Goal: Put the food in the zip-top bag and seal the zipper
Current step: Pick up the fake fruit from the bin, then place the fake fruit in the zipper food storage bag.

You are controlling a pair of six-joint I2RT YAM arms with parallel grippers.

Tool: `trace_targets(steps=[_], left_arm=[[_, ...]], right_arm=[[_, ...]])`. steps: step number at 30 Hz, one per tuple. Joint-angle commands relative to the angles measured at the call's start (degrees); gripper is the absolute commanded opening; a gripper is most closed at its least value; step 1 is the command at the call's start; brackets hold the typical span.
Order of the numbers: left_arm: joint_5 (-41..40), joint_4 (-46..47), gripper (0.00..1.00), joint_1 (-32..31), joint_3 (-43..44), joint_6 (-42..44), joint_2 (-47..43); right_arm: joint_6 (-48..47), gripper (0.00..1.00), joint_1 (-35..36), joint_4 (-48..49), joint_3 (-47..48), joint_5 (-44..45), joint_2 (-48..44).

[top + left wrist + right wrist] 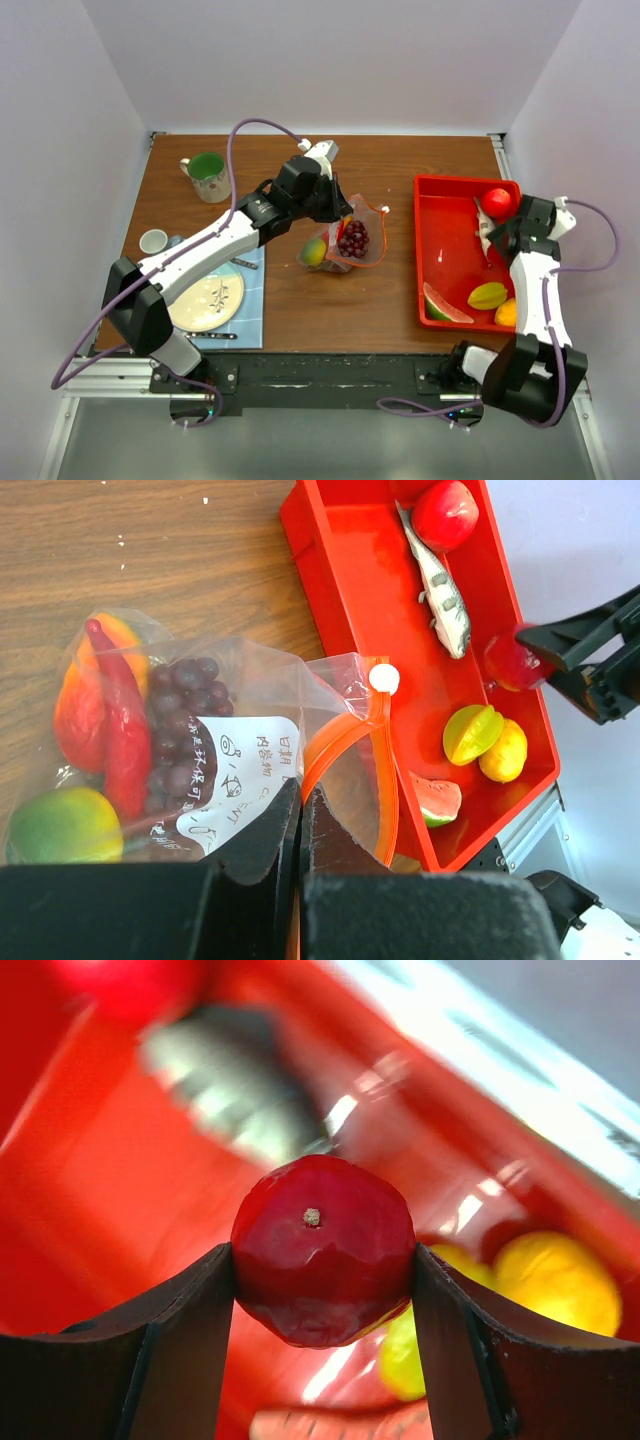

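Observation:
The clear zip-top bag (352,240) lies mid-table with its orange-red zipper (345,740) open towards the red tray. Inside the bag (230,750) are purple grapes (180,730), a red pepper (120,730), an orange fruit (70,710) and a green fruit (65,825). My left gripper (300,805) is shut on the bag's mouth edge; in the top view it (335,212) is near the middle of the bag's far edge. My right gripper (322,1260) is shut on a dark red round fruit (322,1245), held above the tray, also seen from the left wrist (513,660).
The red tray (450,240) at the right holds a red apple (497,201), silver fish (483,228), watermelon wedge (445,305), green fruit (487,296) and lemon (505,752). At the left are a green mug (208,175), small white cup (153,241) and cream plate (208,303) on a blue mat.

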Motion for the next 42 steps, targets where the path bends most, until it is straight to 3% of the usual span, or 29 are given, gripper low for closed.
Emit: trace_targets(steps=[1,6,10,13,17,19,20,22,23,26,32,35,39,42], left_arm=[[-0.67,2.84,0.00,0.40,1.90,0.79,-0.68],[-1.72,1.88,0.00,0.40,2.52,0.62,-0.50],[-3.31,1.61,0.00,0.48,2.51,0.18,-0.15],[-3.92,1.44,0.00,0.49,2.95,-0.44,0.38],[-4.10,1.17,0.00,0.49,3.39,-1.05,0.73],[-4.18,1.08,0.00,0.49,3.48,-1.32,0.73],[-5.49,0.91,0.00,0.49,3.48,-1.49,0.73],[-5.94,0.65,0.00,0.49,3.48,-1.67,0.64],[-6.12,0.47,0.00,0.57,3.57,-1.76,0.55],[-6.30,0.38,0.00,1.18,3.40,-2.37,0.29],[-4.89,1.08,0.00,2.60,3.39,-3.43,1.08],[-4.80,1.08,0.00,3.38,3.66,-3.86,1.43],[-4.62,1.17,0.00,5.05,3.48,-3.87,1.26],[-3.31,1.35,0.00,6.02,3.13,-3.52,1.17]], right_arm=[[1.85,0.22,11.84,-4.40,7.67,-3.82,-2.34],[8.43,0.22,28.21,-5.64,14.27,-2.68,-3.93],[11.78,0.21,46.10,-3.52,17.08,2.65,-4.19],[13.28,0.22,55.52,-3.79,19.80,7.40,-1.39],[14.42,0.25,62.24,-1.86,20.69,11.28,3.18],[14.08,0.30,63.38,-1.77,22.00,11.55,7.29],[13.90,0.42,63.56,-1.51,22.36,12.34,8.45],[13.29,0.55,63.57,-1.59,23.84,12.78,10.74],[13.11,0.67,63.65,-2.55,24.38,13.05,12.14],[12.58,0.84,63.65,-4.13,25.87,14.36,12.51],[10.21,0.98,63.48,-8.79,29.39,17.44,9.96],[10.03,0.99,62.61,-14.57,30.36,21.83,8.91],[10.82,0.99,48.24,-18.98,25.45,16.75,4.43],[13.36,0.99,40.40,-23.73,20.53,19.80,-0.93]])
